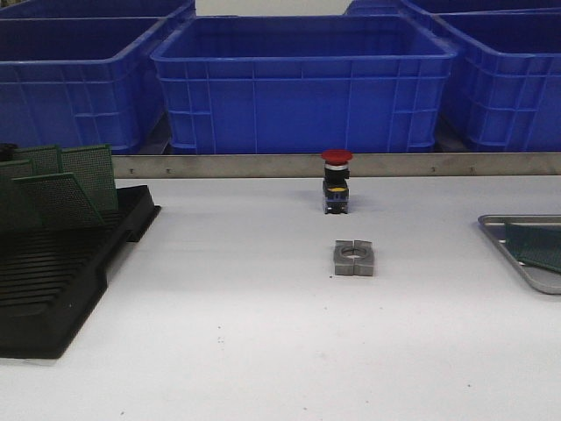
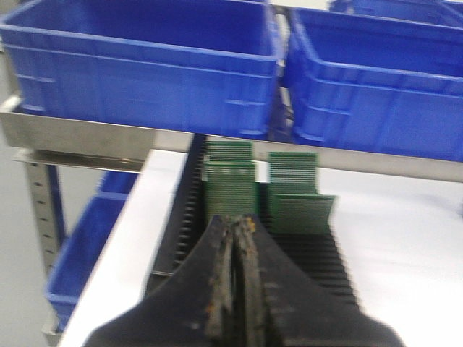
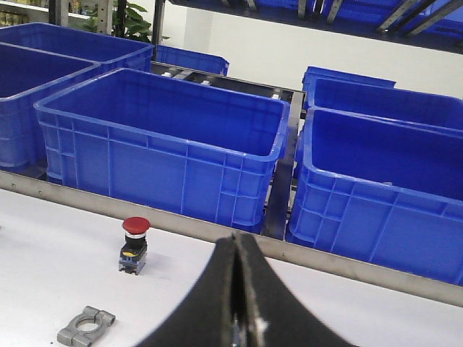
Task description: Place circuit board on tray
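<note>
The grey metal tray (image 1: pixel 513 250) lies at the right edge of the front view, and a green circuit board (image 1: pixel 536 246) lies in it. Several more green circuit boards (image 1: pixel 61 180) stand in the black slotted rack (image 1: pixel 53 281) at the left. They also show in the left wrist view (image 2: pixel 230 184), just beyond my left gripper (image 2: pixel 235 220), which is shut and empty above the rack (image 2: pixel 304 253). My right gripper (image 3: pixel 237 238) is shut and empty over the table. Neither gripper shows in the front view.
A red push button (image 1: pixel 337 180) and a grey metal clamp (image 1: pixel 354 258) sit mid-table; both show in the right wrist view, the button (image 3: pixel 134 244) and the clamp (image 3: pixel 87 325). Big blue crates (image 1: pixel 302 83) line the back behind a metal rail (image 1: pixel 263 165).
</note>
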